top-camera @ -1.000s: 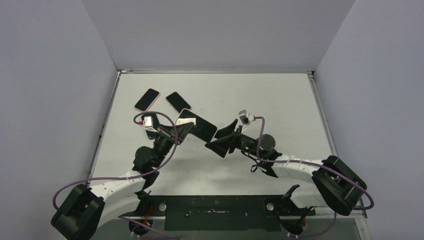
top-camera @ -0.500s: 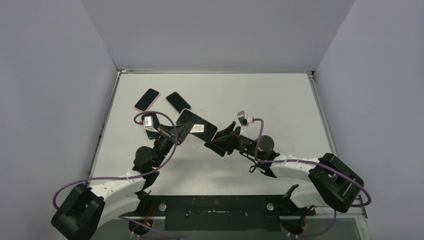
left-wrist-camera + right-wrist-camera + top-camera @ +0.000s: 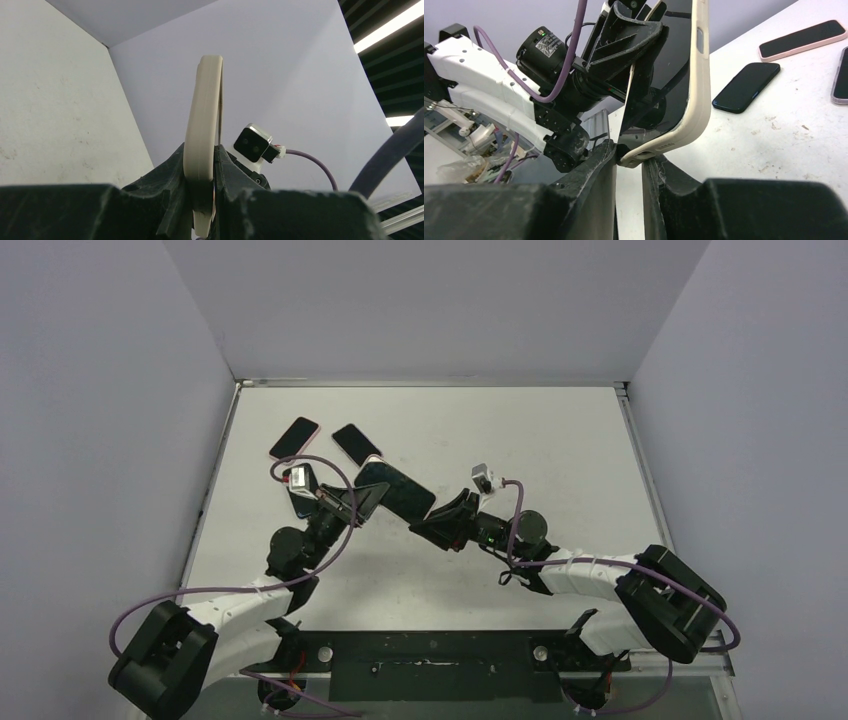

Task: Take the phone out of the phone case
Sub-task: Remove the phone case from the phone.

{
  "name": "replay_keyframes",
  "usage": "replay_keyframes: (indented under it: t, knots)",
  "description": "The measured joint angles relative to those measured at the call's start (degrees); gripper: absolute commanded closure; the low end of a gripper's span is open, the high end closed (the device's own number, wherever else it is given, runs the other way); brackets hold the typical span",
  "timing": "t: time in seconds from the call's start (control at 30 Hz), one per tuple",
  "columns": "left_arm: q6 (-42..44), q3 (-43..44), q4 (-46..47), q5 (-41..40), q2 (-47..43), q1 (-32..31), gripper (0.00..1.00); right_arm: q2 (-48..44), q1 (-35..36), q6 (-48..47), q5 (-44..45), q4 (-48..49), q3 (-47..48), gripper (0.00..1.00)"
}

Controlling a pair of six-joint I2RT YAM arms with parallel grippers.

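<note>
A dark-screened phone (image 3: 395, 490) in a cream phone case (image 3: 699, 90) is held up off the table between my two arms. My left gripper (image 3: 365, 502) is shut on the case's edge; in the left wrist view the cream case (image 3: 202, 125) stands edge-on between its fingers (image 3: 202, 175). My right gripper (image 3: 631, 157) is shut on the opposite lower corner of the case, one finger on the screen side and one on the back. The glossy screen (image 3: 669, 85) faces up.
On the white table (image 3: 520, 440) behind lie a pink-cased phone (image 3: 294, 439) and a black phone (image 3: 357, 443). The right wrist view shows the pink-cased phone (image 3: 802, 40), the black phone (image 3: 746, 86) and another phone's edge (image 3: 840, 75). Grey walls enclose the table.
My right gripper has gone from wide open to shut on the case's corner and has edged slightly left. The left gripper has kept its grip.
</note>
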Motion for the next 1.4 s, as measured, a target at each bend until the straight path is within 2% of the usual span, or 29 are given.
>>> replay_keyframes:
  t: [0.23,0.43,0.73,0.77,0.8,0.83,0.9,0.93,1.0,1.13,1.23,1.4]
  knots:
    - [-2.62,1.16,1.86,5.44,4.55,2.38,1.0,-2.47,-0.09,-7.19,-0.2,-5.55,-0.04,1.0]
    - [-2.6,1.92,2.14,8.22,5.31,3.04,1.0,-6.34,-0.04,-16.65,-2.62,-14.43,1.07,1.0]
    - [-2.05,3.32,0.11,11.58,6.97,4.07,1.0,-6.4,0.07,-30.47,-2.93,-26.49,3.98,1.0]
    - [-1.99,3.56,0.04,12.11,7.06,4.11,1.0,-6.38,0.04,-31.1,-2.93,-27.23,4.11,0.97]
    - [-1.88,3.82,0.0,12.76,7.1,4.26,1.0,-6.38,0.04,-31.63,-2.93,-27.65,4.17,0.89]
    - [-1.7,4.04,-0.04,13.35,7.15,4.46,1.0,-6.38,0.0,-31.91,-2.89,-27.96,4.22,0.8]
    - [-1.38,4.5,-0.15,14.93,7.15,5.16,1.0,-6.4,0.0,-32.46,-2.86,-28.35,4.28,0.53]
    - [-1.14,4.61,-0.17,15.98,7.15,5.51,1.0,-6.49,-0.11,-32.61,-2.73,-28.7,4.28,0.43]
    - [-0.61,4.81,-0.42,18.14,7.15,6.19,1.0,-7.04,-0.7,-32.83,-2.38,-29.68,4.24,0.31]
    - [1.18,5.42,-2.05,22.03,7.13,7.5,1.0,-11.02,-3.17,-32.13,-1.99,-30.62,2.91,0.17]
    - [3.78,6.71,-4.17,24.59,7.13,8.44,1.0,-15.19,-5.22,-30.36,-1.7,-30.71,1.33,0.03]
    - [8.24,9.2,-8.15,28.68,6.99,8.9,1.0,-20.74,-6.47,-29.83,-1.62,-36.22,1.73,0.0]
